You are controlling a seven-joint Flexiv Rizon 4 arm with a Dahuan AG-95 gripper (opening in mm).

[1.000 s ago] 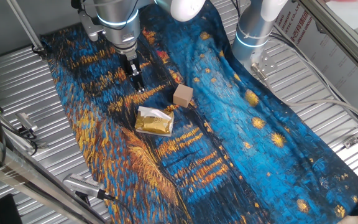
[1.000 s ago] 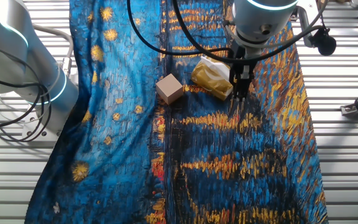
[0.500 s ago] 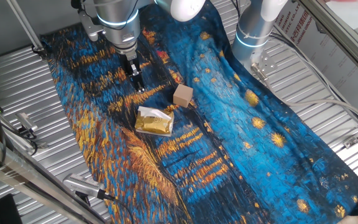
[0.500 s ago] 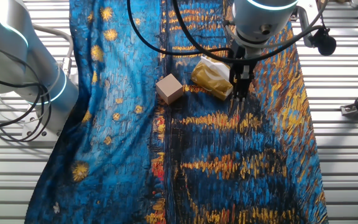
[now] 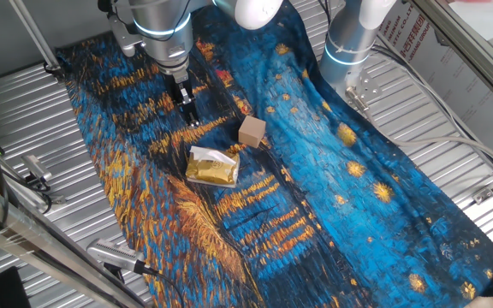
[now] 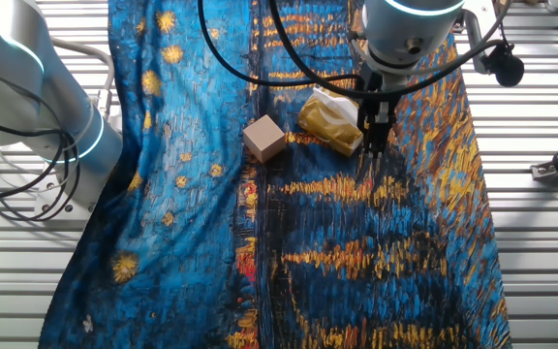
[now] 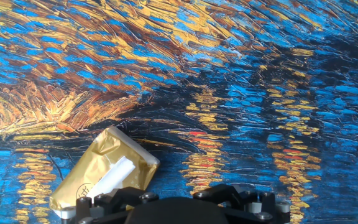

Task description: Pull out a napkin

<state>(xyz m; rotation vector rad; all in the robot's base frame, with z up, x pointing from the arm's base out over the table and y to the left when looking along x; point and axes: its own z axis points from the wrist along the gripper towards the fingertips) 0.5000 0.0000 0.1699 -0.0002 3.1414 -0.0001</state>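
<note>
The gold-yellow packet (image 5: 211, 168) lies flat on the painted cloth, with a white strip along its top (image 7: 114, 176). No napkin shows apart from the packet. It also shows in the other fixed view (image 6: 329, 122) and at the lower left of the hand view (image 7: 98, 177). My gripper (image 5: 192, 120) hangs upright well above the cloth, beside the packet and apart from it (image 6: 374, 147). Its fingers stand wide apart with nothing between them. In the hand view only the dark gripper body (image 7: 179, 208) shows at the bottom edge.
A small tan cube (image 5: 252, 131) stands on the cloth beside the packet (image 6: 264, 138). A second robot arm base (image 5: 349, 43) stands at the cloth's edge. Ribbed metal table (image 5: 24, 111) surrounds the cloth, with cables and clamps (image 5: 37, 175) at the sides.
</note>
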